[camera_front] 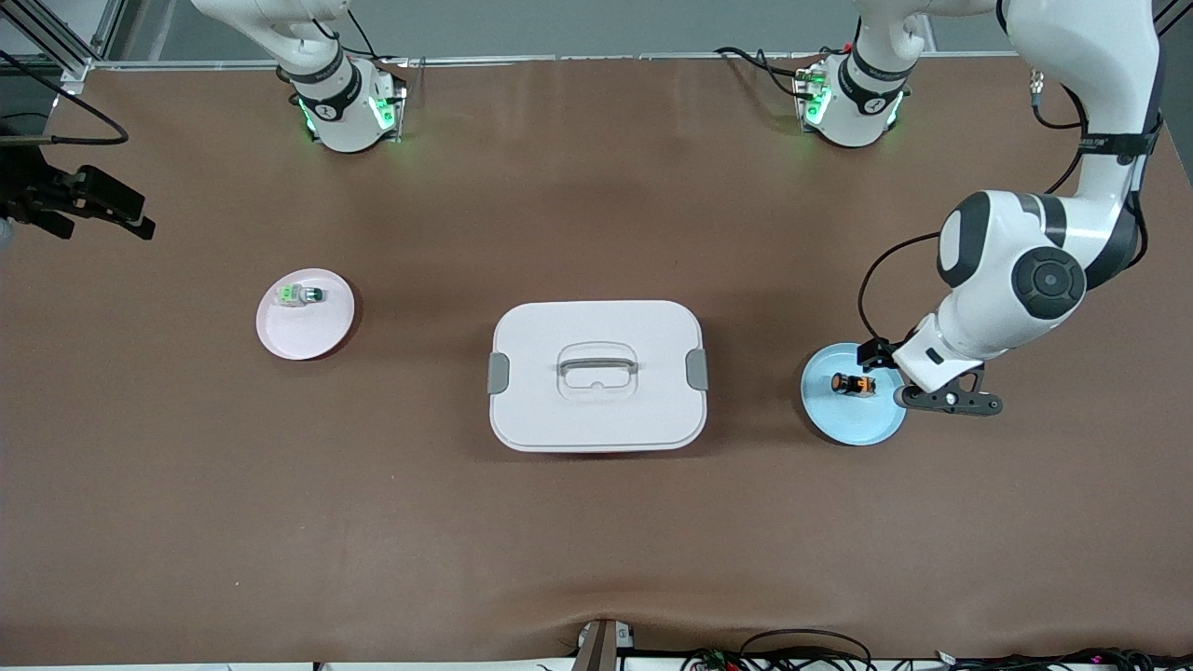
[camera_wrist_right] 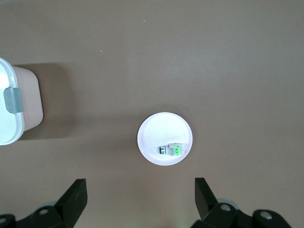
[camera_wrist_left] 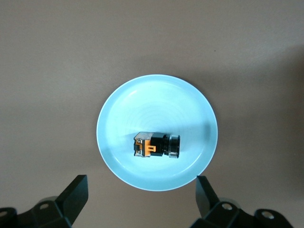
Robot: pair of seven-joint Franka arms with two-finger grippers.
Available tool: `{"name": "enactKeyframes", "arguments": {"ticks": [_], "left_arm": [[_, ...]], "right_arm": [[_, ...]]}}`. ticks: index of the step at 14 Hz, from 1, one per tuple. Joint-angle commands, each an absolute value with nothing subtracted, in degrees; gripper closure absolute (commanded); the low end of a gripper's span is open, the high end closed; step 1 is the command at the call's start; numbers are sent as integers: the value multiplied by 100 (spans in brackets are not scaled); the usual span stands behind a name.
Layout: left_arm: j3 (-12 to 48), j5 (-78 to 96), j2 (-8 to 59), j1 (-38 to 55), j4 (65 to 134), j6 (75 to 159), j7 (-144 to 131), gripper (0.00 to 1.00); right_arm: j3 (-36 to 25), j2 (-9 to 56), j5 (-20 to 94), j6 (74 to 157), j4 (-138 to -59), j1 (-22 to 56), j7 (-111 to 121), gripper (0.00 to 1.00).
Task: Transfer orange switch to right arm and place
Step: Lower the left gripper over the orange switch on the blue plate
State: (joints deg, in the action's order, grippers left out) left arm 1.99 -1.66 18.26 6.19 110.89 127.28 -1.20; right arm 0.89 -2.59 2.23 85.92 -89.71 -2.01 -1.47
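The orange switch (camera_front: pixel 855 384) lies on its side on a light blue plate (camera_front: pixel 853 424) toward the left arm's end of the table. In the left wrist view the switch (camera_wrist_left: pixel 156 145) shows its black body and orange rear, on the plate (camera_wrist_left: pixel 142 104). My left gripper (camera_front: pixel 946 399) is open and empty over the plate's rim, beside the switch; its tips (camera_wrist_left: pixel 141 183) are wide apart. My right gripper (camera_wrist_right: pixel 140 187) is open and empty, high above the table near the pink plate (camera_wrist_right: pixel 154 133); it shows at the left edge of the front view.
A white-and-green switch (camera_front: pixel 300 295) lies on the pink plate (camera_front: pixel 322 331) toward the right arm's end. A white lidded box with a handle (camera_front: pixel 596 375) stands mid-table between the plates. My black right gripper with a cable (camera_front: pixel 84 200) juts in at the right arm's end.
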Motion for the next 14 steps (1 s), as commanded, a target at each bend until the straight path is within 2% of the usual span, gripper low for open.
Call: {"name": "enactKeyframes", "arguments": {"ticks": [1, 9, 14], "left_arm": [[202, -185, 1959, 606, 11109, 12937, -88, 0], [211, -167, 2513, 615, 11443, 13921, -79, 0], [220, -167, 2593, 606, 11575, 13983, -79, 0]], "right_arm": [[114, -352, 264, 8569, -9035, -255, -193, 0], [114, -351, 264, 8552, -9035, -255, -193, 0], [105, -343, 264, 8552, -9044, -255, -176, 0]]}}
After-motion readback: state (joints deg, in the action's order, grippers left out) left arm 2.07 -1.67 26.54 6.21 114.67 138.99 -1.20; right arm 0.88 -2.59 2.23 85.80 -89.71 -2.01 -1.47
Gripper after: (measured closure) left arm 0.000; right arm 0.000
